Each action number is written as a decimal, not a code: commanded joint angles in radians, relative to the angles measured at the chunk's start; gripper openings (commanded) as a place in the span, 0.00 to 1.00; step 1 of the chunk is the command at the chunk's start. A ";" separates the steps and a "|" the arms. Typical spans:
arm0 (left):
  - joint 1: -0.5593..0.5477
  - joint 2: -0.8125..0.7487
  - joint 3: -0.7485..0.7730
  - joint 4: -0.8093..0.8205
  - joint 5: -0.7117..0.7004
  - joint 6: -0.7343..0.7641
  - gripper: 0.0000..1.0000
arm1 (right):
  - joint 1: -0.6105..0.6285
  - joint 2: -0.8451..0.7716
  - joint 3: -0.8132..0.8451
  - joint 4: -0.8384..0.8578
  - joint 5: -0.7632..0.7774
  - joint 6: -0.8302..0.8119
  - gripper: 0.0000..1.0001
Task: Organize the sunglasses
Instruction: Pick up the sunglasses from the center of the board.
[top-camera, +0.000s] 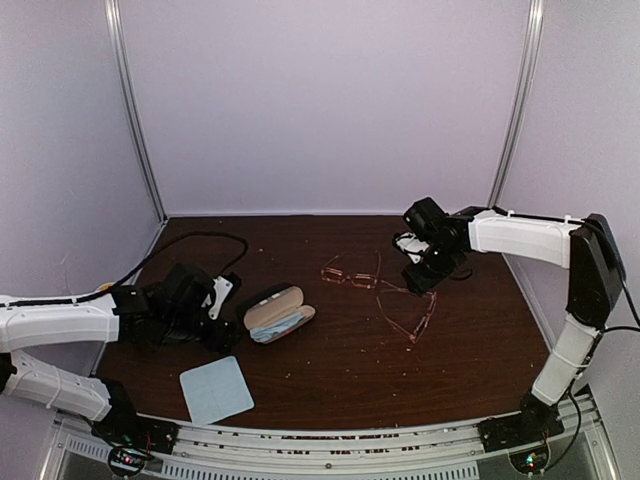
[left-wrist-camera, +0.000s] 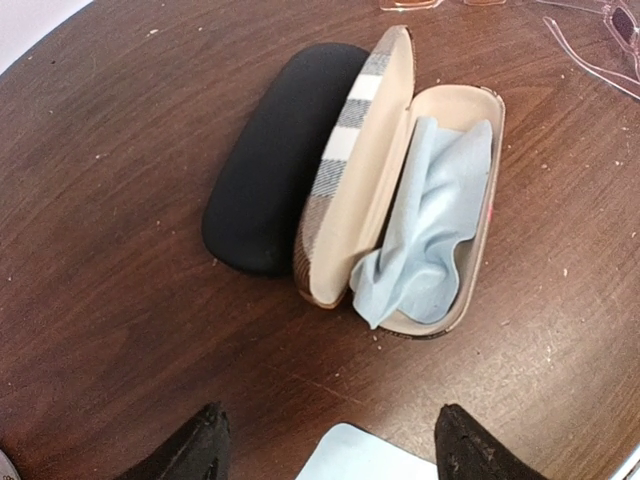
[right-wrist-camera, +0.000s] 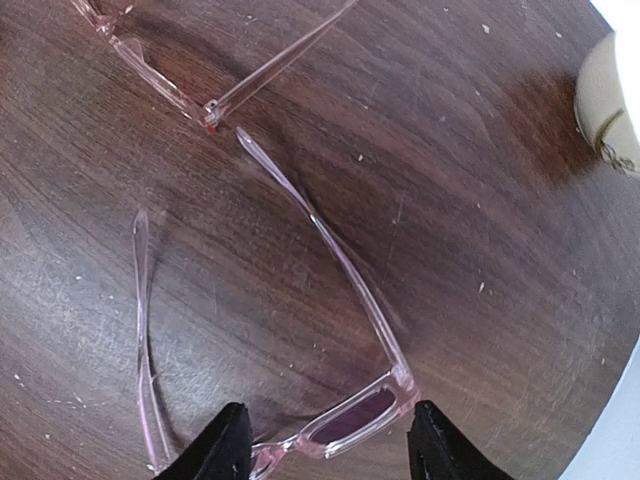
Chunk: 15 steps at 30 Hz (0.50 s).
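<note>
Two pairs of sunglasses with thin pinkish clear frames lie unfolded on the brown table: one pair (top-camera: 352, 272) at centre, the other pair (top-camera: 408, 312) to its right. My right gripper (top-camera: 424, 272) hangs over the second pair. In the right wrist view that pair's front (right-wrist-camera: 360, 425) lies between the open fingertips (right-wrist-camera: 228, 445), and my right gripper (right-wrist-camera: 325, 448) holds nothing. The first pair's corner (right-wrist-camera: 150, 70) shows at top left. My left gripper (left-wrist-camera: 330, 450) is open and empty, just short of the open case (left-wrist-camera: 400, 200).
The open checked case (top-camera: 278, 312) holds a crumpled light blue cloth (left-wrist-camera: 430, 230). A shut black case (left-wrist-camera: 275, 160) lies against its lid. A flat blue cloth (top-camera: 216, 390) lies near the front edge. A white object (top-camera: 405, 242) sits behind my right gripper.
</note>
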 joint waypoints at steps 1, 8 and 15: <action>0.000 -0.026 -0.028 0.082 0.024 0.021 0.74 | -0.044 0.082 0.071 -0.099 -0.067 -0.120 0.54; -0.002 -0.024 -0.055 0.112 0.031 0.033 0.74 | -0.094 0.151 0.143 -0.170 -0.080 -0.201 0.55; -0.003 -0.020 -0.061 0.124 0.033 0.040 0.73 | -0.133 0.214 0.199 -0.216 -0.043 -0.230 0.56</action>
